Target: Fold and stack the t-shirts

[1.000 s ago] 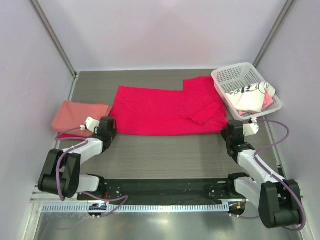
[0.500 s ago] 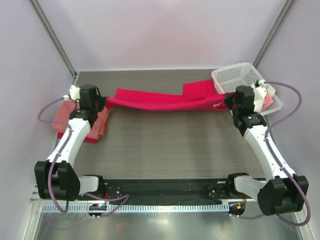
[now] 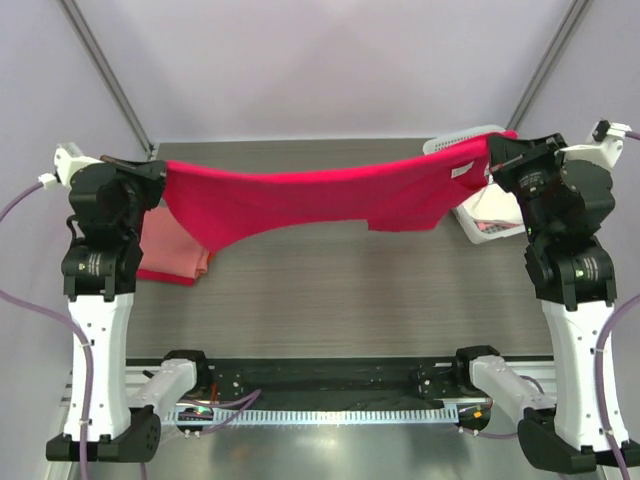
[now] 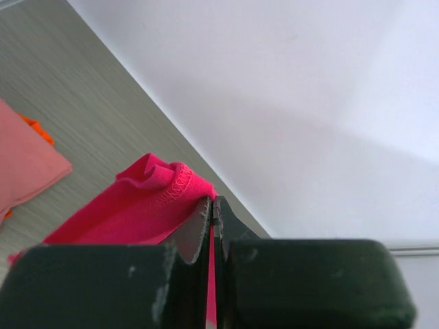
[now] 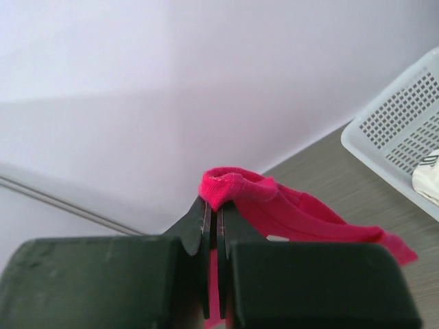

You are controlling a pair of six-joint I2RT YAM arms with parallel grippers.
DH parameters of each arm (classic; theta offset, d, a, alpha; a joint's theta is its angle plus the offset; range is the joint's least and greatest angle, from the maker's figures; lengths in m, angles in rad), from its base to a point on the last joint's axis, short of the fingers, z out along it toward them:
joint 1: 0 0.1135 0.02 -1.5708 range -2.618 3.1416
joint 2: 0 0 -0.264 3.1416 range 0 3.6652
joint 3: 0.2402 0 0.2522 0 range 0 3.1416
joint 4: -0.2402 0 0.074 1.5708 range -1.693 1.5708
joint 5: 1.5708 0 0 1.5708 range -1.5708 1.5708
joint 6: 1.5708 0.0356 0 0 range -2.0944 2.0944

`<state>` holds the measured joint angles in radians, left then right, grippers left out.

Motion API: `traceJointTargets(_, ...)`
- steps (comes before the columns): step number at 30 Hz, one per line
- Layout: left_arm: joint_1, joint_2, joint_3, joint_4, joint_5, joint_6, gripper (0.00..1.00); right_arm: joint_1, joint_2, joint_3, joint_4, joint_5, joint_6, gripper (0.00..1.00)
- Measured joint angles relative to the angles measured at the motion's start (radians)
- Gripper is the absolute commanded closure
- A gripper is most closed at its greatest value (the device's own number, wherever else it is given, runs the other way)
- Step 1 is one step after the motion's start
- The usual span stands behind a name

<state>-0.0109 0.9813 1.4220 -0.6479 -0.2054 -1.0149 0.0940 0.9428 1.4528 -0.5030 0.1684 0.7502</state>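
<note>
I have the crimson shirt [image 3: 310, 200] hanging in the air above the desk [image 3: 350, 300], stretched between the two raised arms. Its upper edge runs from side to side with a slight dip in the middle. Below that edge the cloth drops in a deeper fold toward the left and a shorter flap toward the right, all of it clear of the desk. My left hand [image 3: 158, 172] is clenched on the shirt's left end; on the left wrist camera the two fingers are pressed together with a stitched hem bunched just over their tips. My right hand [image 3: 492, 160] grips the right end the same way, and on its wrist camera a small roll of hem pokes up over the closed fingertips. A small white label [image 3: 461, 171] shows on the cloth just beside the right hand. The pink shirt [image 3: 165, 245] lies folded flat on the desk at the left, under the left hand, with its far part hidden behind the hanging cloth. The edge of a red shirt [image 3: 170, 277] shows from under its near side. The basket [image 3: 450, 146] sits at the far right corner, partly behind the right arm, and the white shirt [image 3: 490, 208] with dark print lies in it.
</note>
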Motion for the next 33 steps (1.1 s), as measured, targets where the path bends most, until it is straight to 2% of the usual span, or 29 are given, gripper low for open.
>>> traceJointTargets(5,0.000,0.086,0.066,-0.019,0.015,0.009,1.00,0.000,0.023,0.043,-0.019,0.002,-0.008,0.99)
traceJointTargets(11,0.003,0.425,0.197,-0.050,0.068,0.029,1.00,-0.005,0.284,0.145,-0.040,-0.020,-0.014,0.99)
traceJointTargets(15,0.030,0.607,0.362,-0.125,0.101,0.033,1.00,-0.038,0.479,0.237,-0.071,-0.094,0.001,0.99)
traceJointTargets(19,0.063,0.658,0.517,-0.143,0.135,0.033,1.00,-0.114,0.584,0.362,-0.091,-0.221,0.042,0.99)
traceJointTargets(23,0.081,0.647,0.624,-0.136,0.163,0.035,1.00,-0.166,0.592,0.440,-0.071,-0.302,0.070,0.99)
traceJointTargets(25,0.082,0.621,0.594,-0.109,0.173,0.036,1.00,-0.174,0.567,0.424,-0.038,-0.325,0.074,0.99)
traceJointTargets(27,0.084,0.569,0.480,-0.067,0.183,0.034,1.00,-0.177,0.525,0.349,0.000,-0.341,0.076,0.99)
traceJointTargets(33,0.085,0.471,-0.045,0.129,0.237,-0.006,1.00,-0.196,0.359,-0.121,0.133,-0.370,0.087,0.99)
